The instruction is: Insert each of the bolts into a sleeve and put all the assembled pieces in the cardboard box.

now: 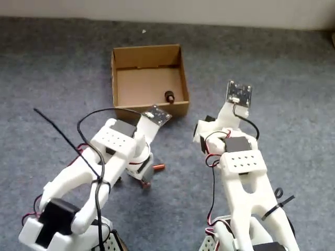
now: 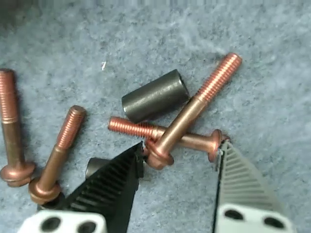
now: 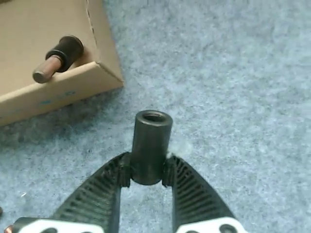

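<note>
So, on the left the left gripper (image 2: 181,149) sits low over the grey carpet (image 2: 272,58) with its jaws spread open either side of two crossed bolts, the angled bolt (image 2: 194,109) lying on top of the flat bolt (image 2: 141,129), a loose sleeve (image 2: 155,95) just beside them and two stray bolts (image 2: 60,145) further off. In the middle the cardboard box (image 1: 121,57) has one assembled piece (image 1: 169,97) lying inside near its front wall. Over on the right, the right gripper (image 3: 146,172) is pinched tight on a dark sleeve (image 3: 151,141), near the box's corner.
</note>
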